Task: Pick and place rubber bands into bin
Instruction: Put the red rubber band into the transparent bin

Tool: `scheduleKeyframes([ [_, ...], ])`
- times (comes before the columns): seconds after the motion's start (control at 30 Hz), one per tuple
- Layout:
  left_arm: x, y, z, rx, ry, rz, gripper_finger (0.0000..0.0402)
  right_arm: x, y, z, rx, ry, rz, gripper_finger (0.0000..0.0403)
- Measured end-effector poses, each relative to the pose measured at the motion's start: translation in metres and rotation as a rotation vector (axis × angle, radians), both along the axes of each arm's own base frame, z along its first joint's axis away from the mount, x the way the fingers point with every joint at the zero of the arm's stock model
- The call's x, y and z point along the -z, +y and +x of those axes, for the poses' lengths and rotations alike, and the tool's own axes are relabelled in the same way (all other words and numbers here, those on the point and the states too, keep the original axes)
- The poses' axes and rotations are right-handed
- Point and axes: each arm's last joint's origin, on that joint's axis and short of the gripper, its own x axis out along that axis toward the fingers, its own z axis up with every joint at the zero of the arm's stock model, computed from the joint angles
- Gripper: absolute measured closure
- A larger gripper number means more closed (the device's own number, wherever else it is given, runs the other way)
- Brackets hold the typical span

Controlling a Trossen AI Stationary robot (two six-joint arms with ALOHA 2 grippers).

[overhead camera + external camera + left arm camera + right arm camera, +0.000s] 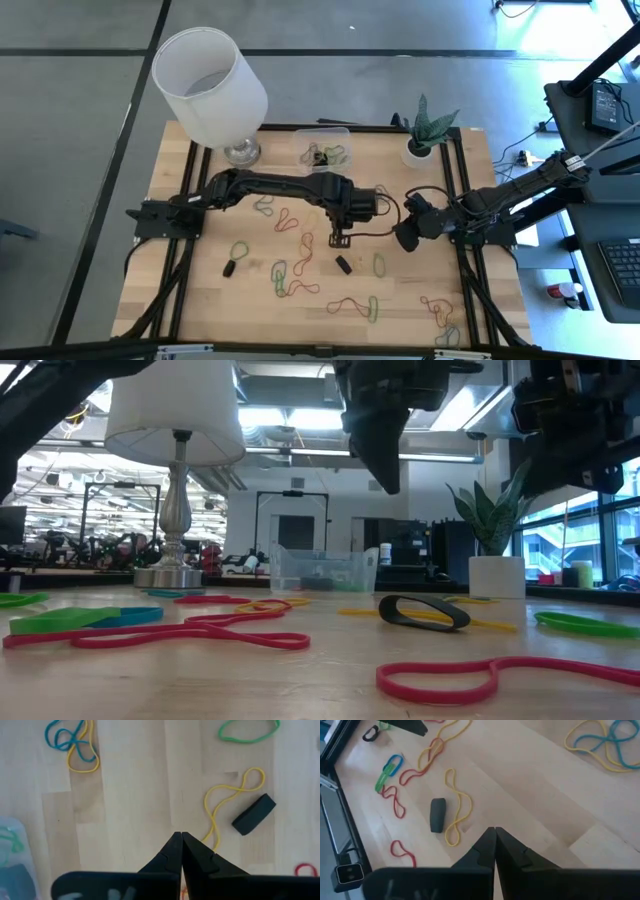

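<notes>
Left gripper (340, 240): over mid-table, fingers pressed together, tips meeting in the left wrist view (181, 836); nothing visibly held between them.
Right gripper (405, 238): just right of the left one, above the table, fingers pressed together, empty in the right wrist view (494, 830).
Bin (325, 152): at the table's far edge, between the lamp (212, 88) and the plant pot (422, 152); long axis runs left to right; a few bands lie inside.
Bands (290, 270): scattered flat over the near half of the table, red, green, yellow, blue.
Black band (343, 264): flattened to a short bar just near of the left gripper, long axis slanted on the table; beside it a yellow band (225, 805) stretched long.
Green band (380, 264): right of the black one, long axis front to back.
</notes>
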Motion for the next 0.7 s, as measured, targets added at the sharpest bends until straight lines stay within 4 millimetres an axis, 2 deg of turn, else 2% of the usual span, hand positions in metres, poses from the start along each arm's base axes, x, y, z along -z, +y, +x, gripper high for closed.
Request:
scheduleKeyframes([
  [0.1, 0.004, -0.005, 0.0, 0.023, 0.005, 0.005, 0.04, -0.001, 0.001, 0.001, 0.011, -0.013, 0.022, 0.0391],
  [0.17, 0.016, -0.011, -0.003, 0.041, 0.031, 0.002, 0.0401, -0.001, 0.002, 0.001, 0.027, -0.02, 0.048, 0.0391],
  [0.3, 0.041, -0.022, -0.022, 0.058, 0.071, -0.032, 0.04, -0.001, 0.008, 0.001, 0.037, -0.03, 0.095, 0.0393],
  [0.47, 0.046, -0.025, -0.07, -0.008, -0.081, -0.098, 0.04, 0.003, 0.022, 0.006, 0.037, 0.0, 0.135, 0.0399],
  [0.7, 0.043, -0.015, -0.164, -0.16, -0.269, -0.162, 0.04, 0.001, 0.051, 0.028, -0.005, 0.123, 0.207, 0.0401],
])
